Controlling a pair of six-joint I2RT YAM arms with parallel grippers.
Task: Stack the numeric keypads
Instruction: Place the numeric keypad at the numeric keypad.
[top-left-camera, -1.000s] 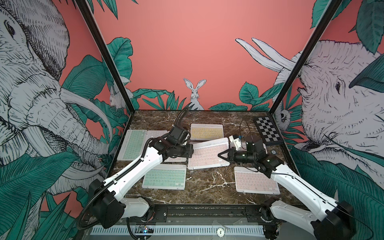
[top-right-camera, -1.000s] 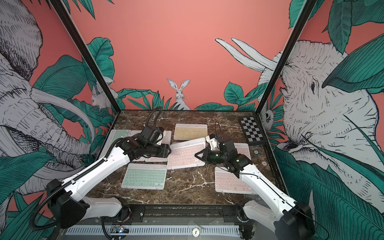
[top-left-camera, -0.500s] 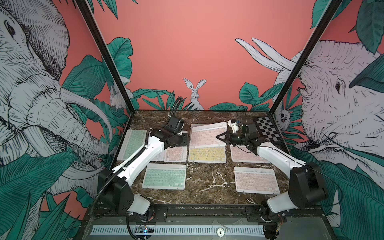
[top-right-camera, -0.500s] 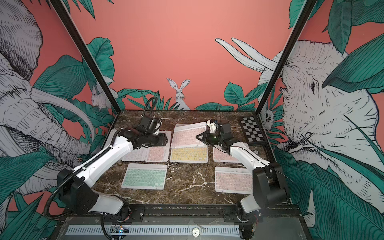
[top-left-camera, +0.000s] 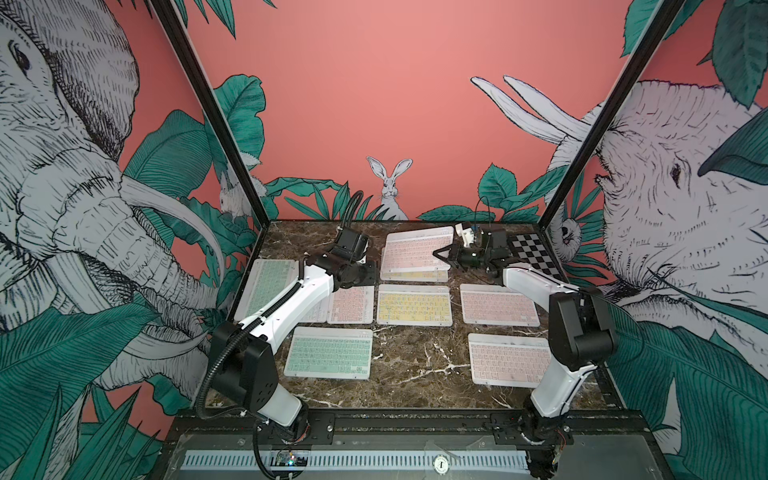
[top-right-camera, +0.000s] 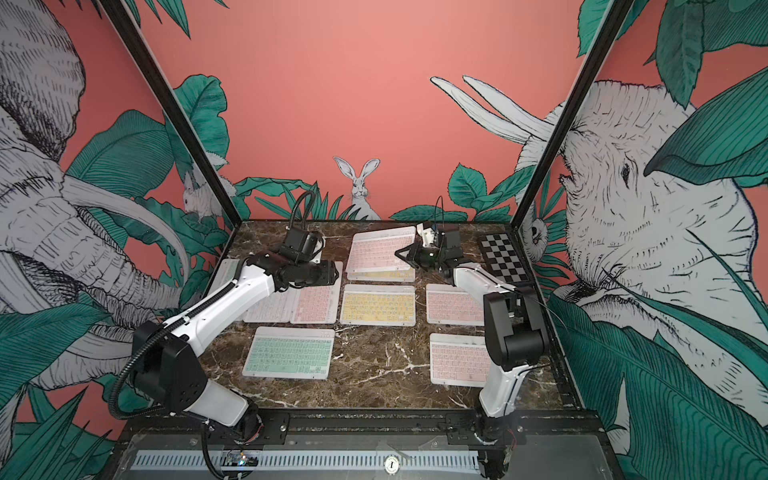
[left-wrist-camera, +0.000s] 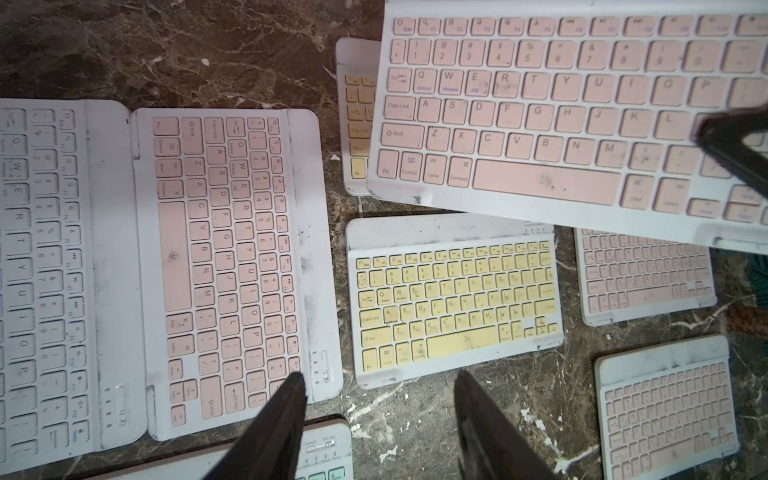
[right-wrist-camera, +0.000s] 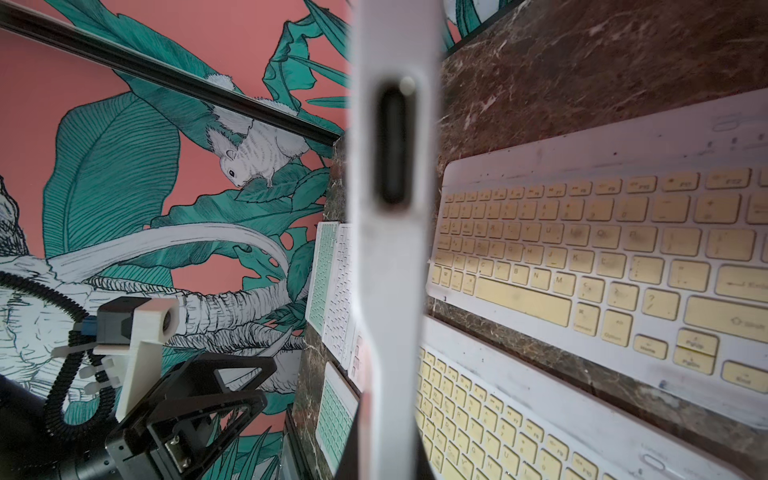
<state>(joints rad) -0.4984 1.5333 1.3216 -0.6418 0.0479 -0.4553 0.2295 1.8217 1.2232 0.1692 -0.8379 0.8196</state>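
Carried rearward, pink keypad (top-left-camera: 415, 251) tilts over rear yellow keypad (top-left-camera: 411, 275), edge clamped by right tool (top-left-camera: 435, 254); left tool (left-wrist-camera: 379, 376) apart.

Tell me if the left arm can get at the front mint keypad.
Probably yes: the left hand hovers open and empty just beyond the front mint keypad, which lies bare, nothing on it.

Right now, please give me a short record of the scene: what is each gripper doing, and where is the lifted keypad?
right gripper: shut on the edge of the pink keypad
pink keypad: tilted, over the rear yellow keypad; contact unclear
left gripper: open, empty, above the table
lying flat, alone: front green keypad, middle yellow keypad
checkered board: rear right corner, untouched
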